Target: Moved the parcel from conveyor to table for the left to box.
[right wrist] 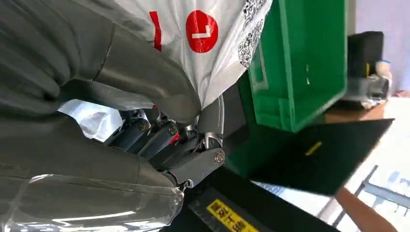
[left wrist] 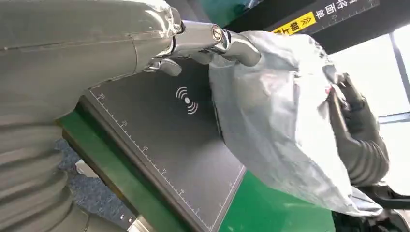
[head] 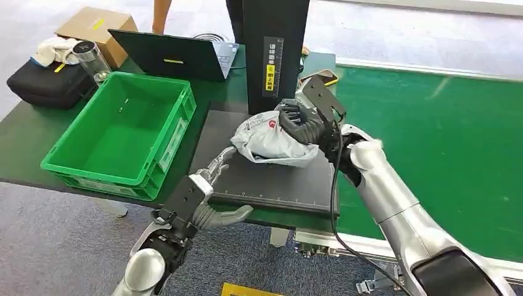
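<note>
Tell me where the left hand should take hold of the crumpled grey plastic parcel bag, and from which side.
Probably the free end of the crumpled grey plastic parcel bag facing the green plastic crate, approached from that side. The right hand grips the opposite end, while the left hand sits low beside the black scanner pad, fingers near the bag's soft, bulging edge.

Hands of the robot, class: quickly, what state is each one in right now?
Left hand: open, fingers touching the crumpled grey plastic parcel.
Right hand: closed on the parcel, holding it over the black scanner mat.
</note>
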### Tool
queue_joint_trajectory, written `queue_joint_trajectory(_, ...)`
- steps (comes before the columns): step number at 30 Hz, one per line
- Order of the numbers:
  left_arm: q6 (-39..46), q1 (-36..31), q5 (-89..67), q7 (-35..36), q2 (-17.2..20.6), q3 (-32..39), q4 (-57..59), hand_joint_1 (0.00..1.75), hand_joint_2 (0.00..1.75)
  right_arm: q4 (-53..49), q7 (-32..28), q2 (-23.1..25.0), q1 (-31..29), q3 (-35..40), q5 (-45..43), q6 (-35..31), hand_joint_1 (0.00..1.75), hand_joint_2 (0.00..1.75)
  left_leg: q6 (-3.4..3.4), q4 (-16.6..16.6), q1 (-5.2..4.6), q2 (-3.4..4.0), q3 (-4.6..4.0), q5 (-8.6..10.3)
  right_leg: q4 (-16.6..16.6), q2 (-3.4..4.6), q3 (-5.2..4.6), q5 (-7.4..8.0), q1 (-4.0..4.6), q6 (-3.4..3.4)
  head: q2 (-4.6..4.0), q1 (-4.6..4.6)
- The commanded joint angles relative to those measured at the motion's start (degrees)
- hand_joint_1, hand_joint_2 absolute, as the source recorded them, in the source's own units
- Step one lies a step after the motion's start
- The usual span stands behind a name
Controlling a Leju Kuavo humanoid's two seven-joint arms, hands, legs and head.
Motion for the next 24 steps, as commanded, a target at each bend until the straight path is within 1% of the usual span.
queue_joint_trajectory(1,0.07,-2.51,0.7,0.02,1.75,-2.65,4.33,0.0,1.75,7.36,1.87,0.02,-3.74,7.87,0.74,-1.55,1.75,1.75,-0.04,-0.08,0.01,0.04,0.12,0.02,-0.06,0.05,0.1,0.02,0.02,-0.09,0.0,0.0)
queue_joint_trajectory(3,0.13,-2.14,0.72,0.04,1.97,-2.69,4.19,0.0,1.75,7.65,2.57,-0.51,-3.32,8.52,0.86,-1.95,1.75,1.75,-0.06,-0.15,0.04,0.02,0.22,0.04,-0.14,0.03,0.21,0.04,0.05,-0.13,0.0,0.0)
queue_joint_trajectory(5,0.23,-1.62,0.73,0.16,2.17,-2.71,3.52,0.0,1.75,8.27,4.86,-1.34,-3.88,11.15,2.99,-3.41,1.75,1.75,-0.04,-0.08,0.02,-0.03,0.14,0.02,-0.07,-0.02,0.13,0.0,0.03,-0.08,-0.02,-0.02)
queue_joint_trajectory(9,0.29,-1.48,0.71,0.45,2.17,-2.78,3.17,0.0,1.75,8.4,5.56,-1.39,-4.23,11.66,3.31,-4.16,1.75,1.75,-0.05,-0.12,0.03,-0.04,0.2,0.04,-0.13,-0.03,0.19,0.02,0.04,-0.12,-0.02,0.0)
queue_joint_trajectory(10,0.3,-1.56,0.7,0.52,2.17,-2.9,3.16,0.0,1.75,8.77,7.28,-1.42,-4.55,12.48,3.73,-4.57,1.75,1.75,-0.04,-0.08,0.02,-0.01,0.15,0.02,-0.07,0.0,0.12,0.01,0.03,-0.1,-0.02,-0.02)
queue_joint_trajectory(12,0.32,-1.75,0.7,0.76,2.16,-3.17,3.15,0.0,1.75,8.55,8.03,-1.73,-4.57,13.09,3.95,-5.64,1.75,1.75,-0.05,-0.1,0.02,0.02,0.17,0.02,-0.09,0.04,0.13,0.02,0.03,-0.11,-0.02,-0.02)
queue_joint_trajectory(16,0.33,-1.8,0.71,0.82,2.1,-3.21,3.13,0.0,1.75,8.55,8.1,-1.82,-4.58,13.12,3.91,-5.67,1.75,1.75,-0.03,-0.04,0.0,-0.06,0.08,0.02,-0.03,-0.05,0.07,0.0,0.01,-0.06,0.0,0.0)
queue_joint_trajectory(17,0.33,-1.8,0.71,0.82,2.1,-3.21,3.13,0.0,1.75,8.55,8.1,-1.82,-4.58,13.12,3.91,-5.67,1.75,1.75,-0.05,-0.1,0.03,-0.08,0.17,0.04,-0.11,-0.06,0.17,0.01,0.04,-0.11,0.0,-0.02)
queue_joint_trajectory(24,0.33,-1.8,0.71,0.82,2.1,-3.21,3.13,0.0,1.75,8.55,8.1,-1.82,-4.58,13.12,3.91,-5.67,1.75,1.75,-0.04,-0.07,0.01,-0.02,0.12,0.03,-0.05,0.0,0.09,0.01,0.02,-0.1,-0.02,0.0)
